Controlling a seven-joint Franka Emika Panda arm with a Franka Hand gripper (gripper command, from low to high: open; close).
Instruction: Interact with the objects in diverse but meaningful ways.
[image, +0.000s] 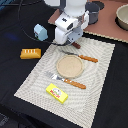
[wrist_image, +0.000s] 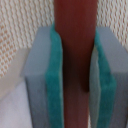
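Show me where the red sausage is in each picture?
Exterior view: I cannot make out the sausage; the arm's white hand hides the gripper.
Wrist view: the sausage stands in the middle, squeezed between the teal pads.
Shared landmark: the woven placemat, also behind the sausage.

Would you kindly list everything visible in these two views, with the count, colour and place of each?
sausage: one, dark red-brown, held between the gripper pads in the wrist view
carton: one, pale blue, off the mat, at the exterior view's left
bread loaf: one, orange-yellow, on the dark cloth left of the mat
yellow box: one, flat, on the mat's near edge
plate: one, tan, round, mid-mat
knife: one, orange-handled, behind the plate
fork: one, orange-handled, in front of the plate
placemat: one, pale woven
pots: two, one grey and one beige, far back
gripper: one, teal pads, shut on the sausage
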